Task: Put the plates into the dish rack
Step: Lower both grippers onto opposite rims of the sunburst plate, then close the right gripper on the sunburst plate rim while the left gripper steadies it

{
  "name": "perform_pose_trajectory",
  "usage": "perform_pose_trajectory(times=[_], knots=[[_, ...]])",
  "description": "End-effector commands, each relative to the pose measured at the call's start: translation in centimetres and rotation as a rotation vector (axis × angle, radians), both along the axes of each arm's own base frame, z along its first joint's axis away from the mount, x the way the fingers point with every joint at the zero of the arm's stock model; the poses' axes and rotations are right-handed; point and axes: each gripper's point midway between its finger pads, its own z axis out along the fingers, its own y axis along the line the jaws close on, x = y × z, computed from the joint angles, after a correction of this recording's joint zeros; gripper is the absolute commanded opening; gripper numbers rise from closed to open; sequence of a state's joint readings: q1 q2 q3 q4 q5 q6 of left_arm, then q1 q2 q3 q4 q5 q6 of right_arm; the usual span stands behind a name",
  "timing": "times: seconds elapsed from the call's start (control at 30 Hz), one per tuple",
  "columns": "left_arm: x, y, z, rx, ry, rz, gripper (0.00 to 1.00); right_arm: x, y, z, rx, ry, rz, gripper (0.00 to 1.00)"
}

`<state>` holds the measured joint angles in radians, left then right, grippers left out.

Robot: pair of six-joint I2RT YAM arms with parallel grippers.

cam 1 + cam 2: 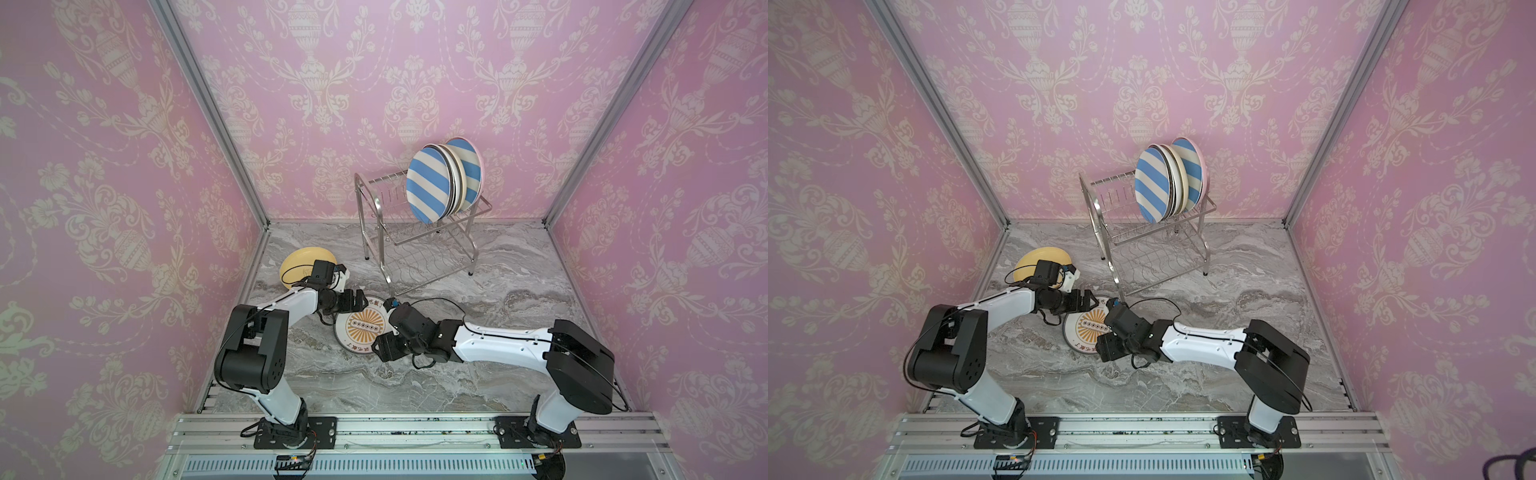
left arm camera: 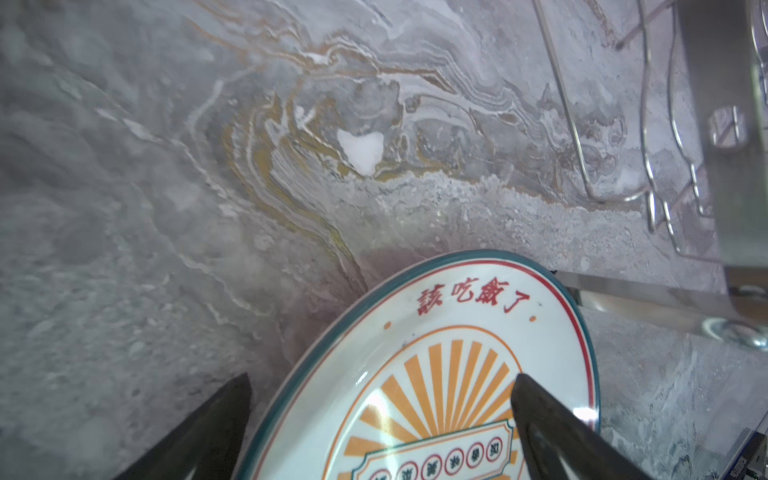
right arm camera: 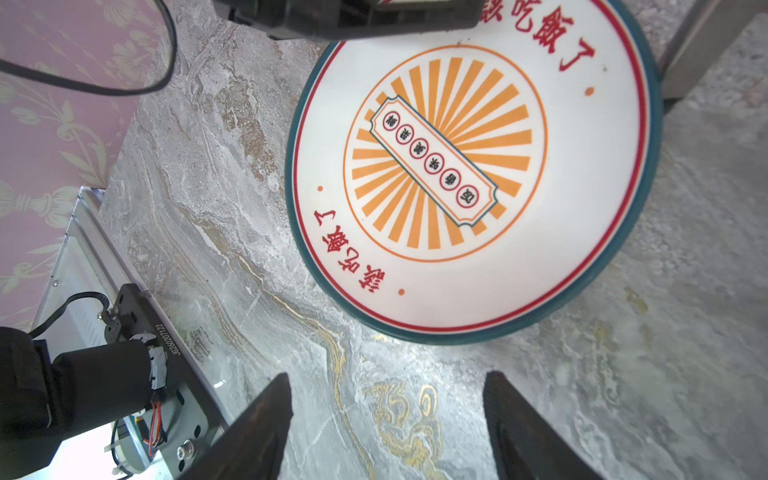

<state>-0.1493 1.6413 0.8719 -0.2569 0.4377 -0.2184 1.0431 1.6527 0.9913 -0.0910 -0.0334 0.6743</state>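
Centre-front on the grey marble tabletop lies a round white plate with an orange sunburst, red lettering and a teal rim, flat and face up, close to the front leg of the rack. Left gripper: jaws apart and straddling the plate's rim, with one finger over the sunburst and the other out over bare marble; no clamping is evident. Right gripper: jaws spread wide over bare marble just beside the plate's opposite edge, holding nothing.

Rear centre stands the two-tier shiny steel wire dish rack. Its upper tier carries plates on edge – a blue-and-white striped plate foremost, others packed behind it, and another striped plate last. The lower tier shows only wire.

Left rear, a plain yellow plate rests on the marble, partly hidden by the left wrist.
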Motion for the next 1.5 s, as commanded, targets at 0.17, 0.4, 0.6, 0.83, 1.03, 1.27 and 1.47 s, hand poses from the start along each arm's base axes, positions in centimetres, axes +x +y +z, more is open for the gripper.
perform_pose_trajectory(times=[0.17, 0.4, 0.6, 0.83, 1.03, 1.27, 1.47], knots=[[-3.0, -0.8, 1.3, -0.03, 0.014, 0.008, 0.99, -0.2, -4.0, 0.3, 0.081, 0.042, -0.161, 0.75], [-3.5, -1.8, 1.8, -0.058, -0.021, 0.023, 0.99, 1.3, -6.4, -0.5, 0.158, 0.08, -0.24, 0.72], [-5.0, -2.2, 1.2, -0.061, -0.001, 0.012, 0.99, 2.2, -6.4, -2.0, 0.194, 0.121, -0.253, 0.65], [-5.8, -2.2, 0.7, -0.062, 0.004, 0.016, 0.99, 2.7, -6.2, -3.3, 0.226, 0.167, -0.258, 0.59], [-5.9, -2.2, 1.0, -0.06, -0.011, 0.014, 0.99, 3.0, -5.7, -4.8, 0.25, 0.224, -0.244, 0.57], [-6.0, -2.6, 0.9, -0.074, -0.005, 0.006, 0.99, 3.5, -5.4, -5.6, 0.274, 0.252, -0.239, 0.52], [-6.1, -2.9, 0.4, -0.08, 0.004, 0.006, 0.99, 3.7, -5.6, -6.3, 0.323, 0.278, -0.267, 0.49]])
